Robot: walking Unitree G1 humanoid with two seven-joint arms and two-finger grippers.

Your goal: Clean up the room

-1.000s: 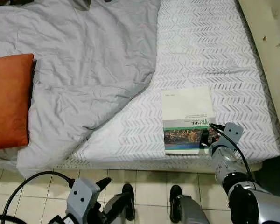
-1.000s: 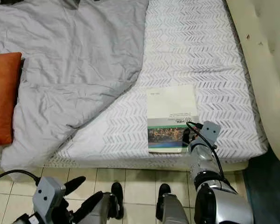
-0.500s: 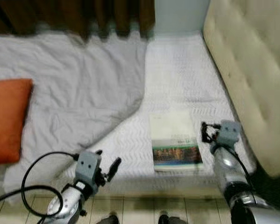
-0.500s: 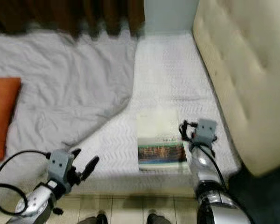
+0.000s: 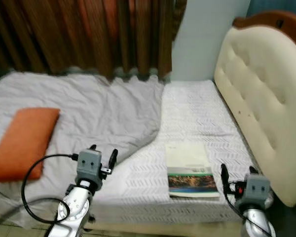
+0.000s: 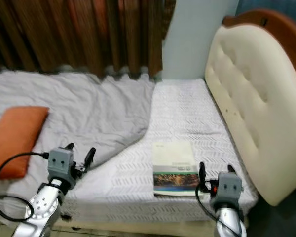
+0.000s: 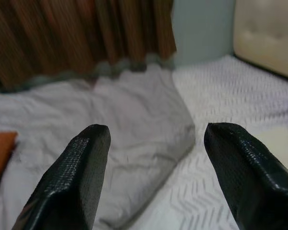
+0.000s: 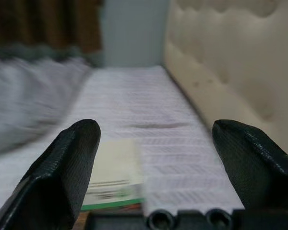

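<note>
A pale book (image 5: 191, 169) with a green and dark picture band lies flat on the patterned sheet near the bed's front edge. It also appears between the fingers in the right wrist view as the book (image 8: 115, 172). My right gripper (image 5: 237, 174) is open and empty, just right of the book at the mattress edge. My left gripper (image 5: 103, 153) is open and empty over the front of the rumpled grey duvet (image 5: 103, 113). An orange pillow (image 5: 24, 143) rests on the duvet at the left.
A cream tufted headboard (image 5: 261, 98) with a wooden rim stands along the right side of the bed. Brown curtains (image 5: 89, 34) and a pale wall run behind the bed. A black cable (image 5: 34, 173) loops from my left arm.
The camera has tilted up from the floor and bed edge to the whole bed and curtains. My left arm has risen to bed height. My right gripper has come off the book's corner.
</note>
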